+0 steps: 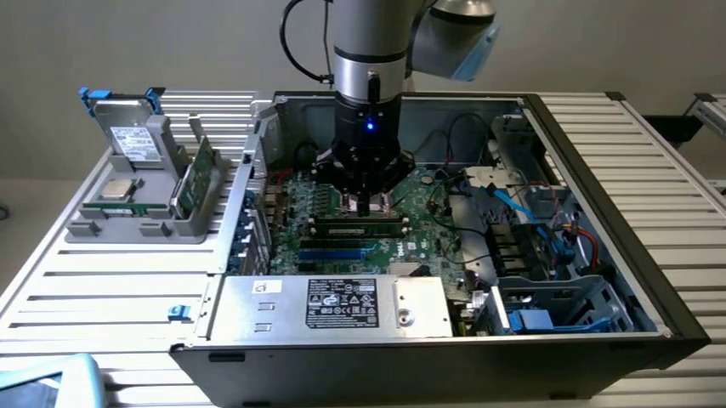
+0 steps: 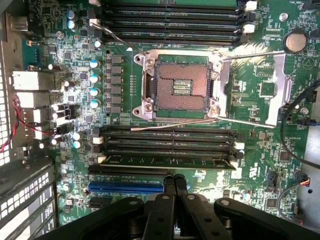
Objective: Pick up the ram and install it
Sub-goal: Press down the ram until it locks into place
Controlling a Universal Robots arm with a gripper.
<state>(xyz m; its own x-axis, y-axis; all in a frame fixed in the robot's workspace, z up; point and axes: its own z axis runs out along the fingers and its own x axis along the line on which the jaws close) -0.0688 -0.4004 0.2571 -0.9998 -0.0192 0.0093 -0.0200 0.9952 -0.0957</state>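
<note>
The ram point(image 2: 165, 162) is a long narrow green stick lying along a memory slot point(image 2: 167, 148) in the bank beside the CPU socket point(image 2: 181, 86). In the exterior view the ram point(image 1: 360, 225) stands on the motherboard point(image 1: 437, 225), directly under the arm. My gripper point(image 2: 175, 181) hangs just above the board close beside the ram, its two fingers pressed together with nothing between them. In the exterior view the gripper point(image 1: 363, 202) is low inside the open computer case point(image 1: 590, 161), right above the stick.
A blue expansion slot point(image 2: 125, 187) lies beside my fingertips point(image 2: 169, 181). The power supply point(image 1: 340, 303) fills the case's near side, and cables and drive cages point(image 1: 545, 246) crowd the exterior view's right. A grey parts holder point(image 1: 142, 217) with a taller green card point(image 1: 200, 177) stands outside, at the exterior view's left.
</note>
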